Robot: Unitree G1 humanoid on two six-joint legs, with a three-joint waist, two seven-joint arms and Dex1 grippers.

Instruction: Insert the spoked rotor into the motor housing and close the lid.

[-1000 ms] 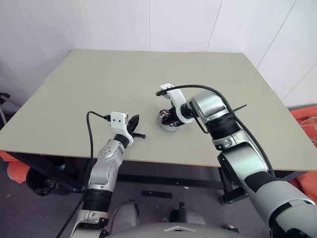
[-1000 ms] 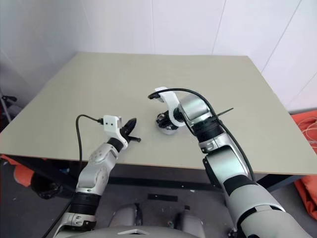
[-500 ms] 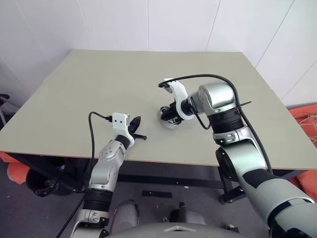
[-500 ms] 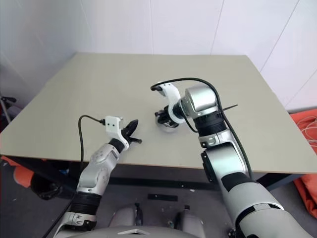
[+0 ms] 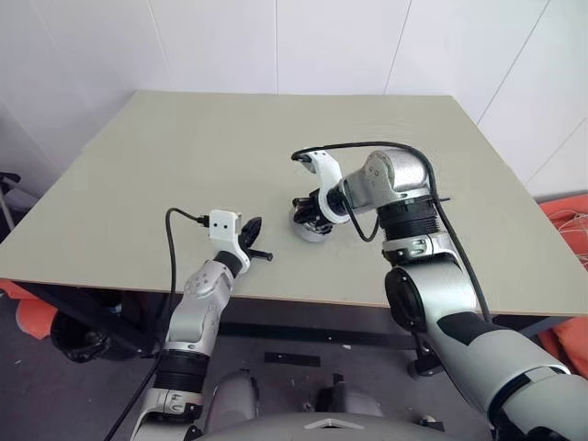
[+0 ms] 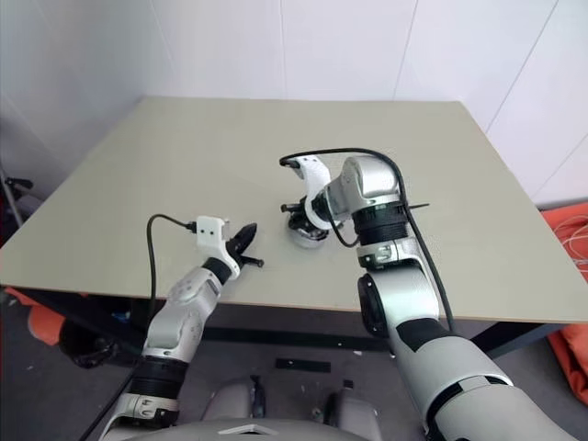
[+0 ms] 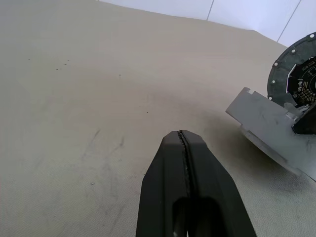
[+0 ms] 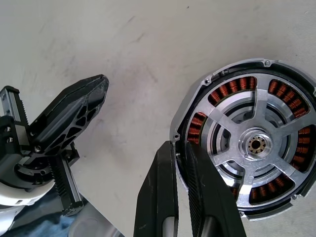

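**Rotor seated in the housing, right end effector pinching the wall**

I'm looking straight down my right wrist camera at the motor housing (image 8: 244, 140): it is held tilted, one side raised off the desk (image 5: 184, 156), near the middle, a little toward my right. The spoked rotor (image 8: 256, 144) lies inside it, silver spokes and hub centred, copper windings showing through the gaps between the spokes. My right end effector (image 8: 180, 148) is angled down onto the housing's near edge, fingers almost together and straddling the grey outer wall, one finger outside, one just inside over the windings. It's a narrow pinch on that rim.

My left end effector (image 7: 182, 136) hangs level just above the desk, near the front edge, jaws pressed fully together and gripping nothing. It sits well apart from the housing, and I can see it off to the side in the right wrist view too.

From the left wrist camera, a dark round disc (image 7: 296, 79) stands tilted at the frame edge beside a grey bracket (image 7: 269, 126); I can't tell exactly what that is.

Black cables (image 5: 367, 147) loop over both wrists.
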